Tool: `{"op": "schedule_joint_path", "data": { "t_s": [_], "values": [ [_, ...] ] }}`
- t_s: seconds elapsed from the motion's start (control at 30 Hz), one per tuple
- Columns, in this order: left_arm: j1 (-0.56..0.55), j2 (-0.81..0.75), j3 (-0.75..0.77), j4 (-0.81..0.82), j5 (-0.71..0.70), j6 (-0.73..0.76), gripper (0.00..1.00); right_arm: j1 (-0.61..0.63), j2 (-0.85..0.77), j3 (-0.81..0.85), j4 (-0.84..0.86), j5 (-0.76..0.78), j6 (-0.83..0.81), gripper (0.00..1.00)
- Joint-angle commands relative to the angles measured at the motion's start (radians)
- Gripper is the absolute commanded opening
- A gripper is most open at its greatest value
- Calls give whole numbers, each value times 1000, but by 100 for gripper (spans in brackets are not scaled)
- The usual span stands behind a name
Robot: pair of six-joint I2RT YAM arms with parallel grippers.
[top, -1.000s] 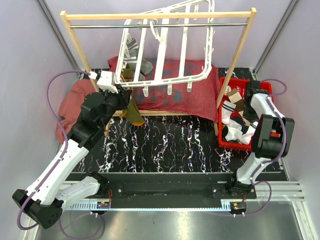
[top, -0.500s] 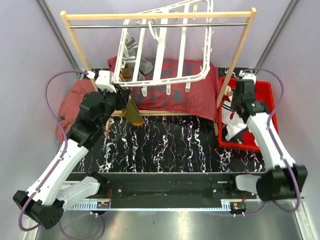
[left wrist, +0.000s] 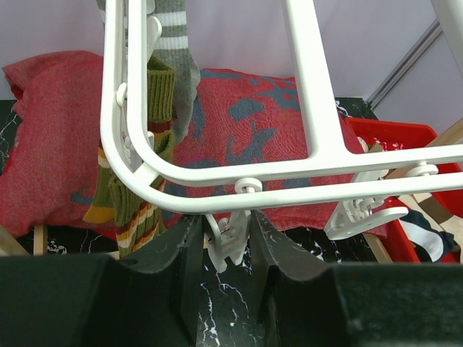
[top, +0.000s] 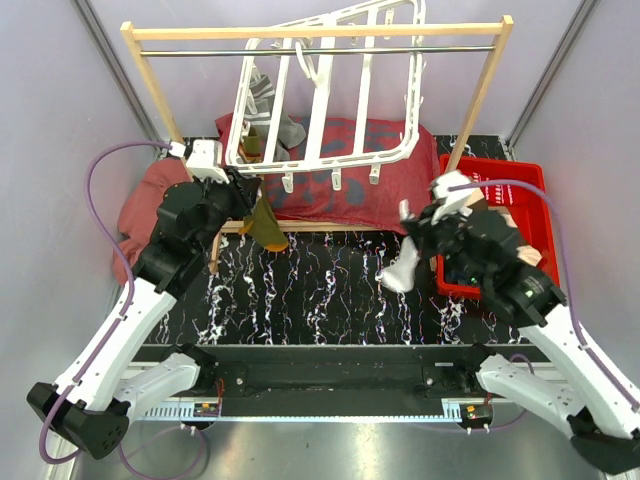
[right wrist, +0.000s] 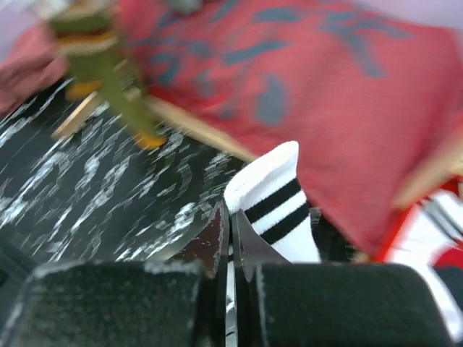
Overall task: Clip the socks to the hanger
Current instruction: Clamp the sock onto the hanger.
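The white hanger (top: 330, 90) hangs tilted from the wooden rail, and its corner fills the left wrist view (left wrist: 217, 189). My left gripper (top: 245, 186) (left wrist: 226, 242) is shut on a white clip (left wrist: 230, 244) dangling from the hanger's lower bar. A grey striped sock (top: 272, 112) (left wrist: 176, 65) and an olive striped sock (top: 265, 226) (left wrist: 134, 195) hang from the hanger's left side. My right gripper (top: 412, 232) (right wrist: 230, 217) is shut on the edge of a white sock with black stripes (top: 400, 270) (right wrist: 278, 206), held above the black table right of centre.
A red basket (top: 525, 178) at the right holds more socks. A large red cloth (top: 350, 195) (right wrist: 304, 79) lies under the hanger at the back. The wooden rail frame (top: 320, 32) stands across the back, its right leg (top: 470, 125) beside the basket.
My right arm has swung out of the red basket and leftward over the table, carrying the white striped sock. The left arm has stayed on the clip.
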Motion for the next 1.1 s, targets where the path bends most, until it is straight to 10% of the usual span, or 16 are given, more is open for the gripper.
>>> {"op": "schedule_joint_path", "data": {
  "t_s": [0.0,0.33,0.57,1.07],
  "values": [
    [9,2,27,-71,19,-34,0,292,37,-59,93,141,13,0],
    [28,3,28,-79,44,-68,0,847,403,-140,579,683,-160,0],
    [38,-10,31,-82,44,-67,0,869,585,-123,998,705,-400,0],
    [88,-10,30,-65,148,-106,0,711,773,78,1008,380,-418,0]
  ]
}}
